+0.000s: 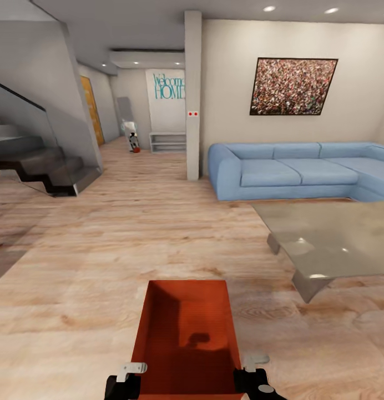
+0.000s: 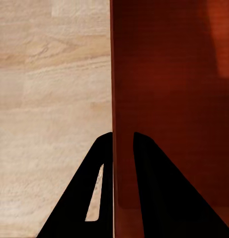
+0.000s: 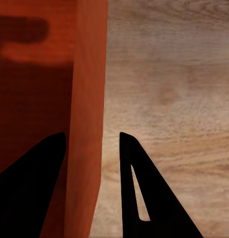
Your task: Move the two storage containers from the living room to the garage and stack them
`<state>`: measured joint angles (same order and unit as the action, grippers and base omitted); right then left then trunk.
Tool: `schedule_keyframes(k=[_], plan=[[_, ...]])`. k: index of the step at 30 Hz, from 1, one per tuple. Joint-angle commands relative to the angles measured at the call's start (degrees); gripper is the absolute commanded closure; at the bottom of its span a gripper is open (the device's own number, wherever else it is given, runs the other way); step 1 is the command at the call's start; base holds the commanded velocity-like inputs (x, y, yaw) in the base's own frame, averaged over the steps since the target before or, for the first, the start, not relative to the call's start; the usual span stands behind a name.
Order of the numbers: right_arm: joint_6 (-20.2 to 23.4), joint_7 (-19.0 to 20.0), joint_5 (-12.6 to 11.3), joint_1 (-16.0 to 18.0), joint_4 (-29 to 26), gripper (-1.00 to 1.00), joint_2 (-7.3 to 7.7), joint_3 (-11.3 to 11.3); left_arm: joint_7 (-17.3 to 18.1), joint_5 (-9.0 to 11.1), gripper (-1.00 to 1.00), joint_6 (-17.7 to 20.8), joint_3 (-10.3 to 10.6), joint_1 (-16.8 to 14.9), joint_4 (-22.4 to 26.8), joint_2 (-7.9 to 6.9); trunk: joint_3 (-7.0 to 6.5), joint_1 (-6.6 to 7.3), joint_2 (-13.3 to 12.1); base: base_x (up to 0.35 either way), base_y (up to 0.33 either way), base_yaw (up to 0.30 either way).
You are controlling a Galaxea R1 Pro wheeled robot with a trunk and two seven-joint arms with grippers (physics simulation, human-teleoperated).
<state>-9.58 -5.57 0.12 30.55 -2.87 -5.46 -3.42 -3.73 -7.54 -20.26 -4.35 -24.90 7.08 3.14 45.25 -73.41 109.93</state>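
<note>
One red-orange storage container (image 1: 183, 328), open-topped and empty, is held low in front of me over the living room's light wood planks. My left gripper (image 1: 125, 375) is shut on its left wall near the close corner. In the left wrist view the black left gripper (image 2: 123, 135) straddles the thin wall of the container (image 2: 174, 99). My right gripper (image 1: 253, 369) grips the opposite wall. In the right wrist view the right gripper (image 3: 92, 135) has one finger inside the container (image 3: 89, 99) and one outside. The garage is out of view.
A low glass table (image 1: 336, 233) stands ahead on the right, with a blue sectional sofa (image 1: 303, 169) behind it. A white pillar (image 1: 193, 94) rises at centre. Stairs (image 1: 42, 161) are on the left. A hallway with a wooden door (image 1: 92, 111) and a shelf (image 1: 167, 141) runs ahead.
</note>
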Motion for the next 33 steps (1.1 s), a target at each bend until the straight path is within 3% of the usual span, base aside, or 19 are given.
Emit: schedule_keyframes(k=[1, 33], plan=[[-0.18, -0.50, -0.21, 0.03, 0.06, 1.00, 0.01, 0.08, -0.76, -0.64, 1.00, -0.21, -1.72, -0.06, 0.00, 0.02, 0.05, -0.03, 0.02, 0.347, 0.000, 0.289], [-0.18, -0.50, -0.21, 0.03, 0.06, 1.00, 0.01, 0.08, -0.76, -0.64, 1.00, -0.21, -1.72, -0.06, -0.02, 0.02, 0.05, -0.03, 0.02, 0.347, 0.000, 0.289]])
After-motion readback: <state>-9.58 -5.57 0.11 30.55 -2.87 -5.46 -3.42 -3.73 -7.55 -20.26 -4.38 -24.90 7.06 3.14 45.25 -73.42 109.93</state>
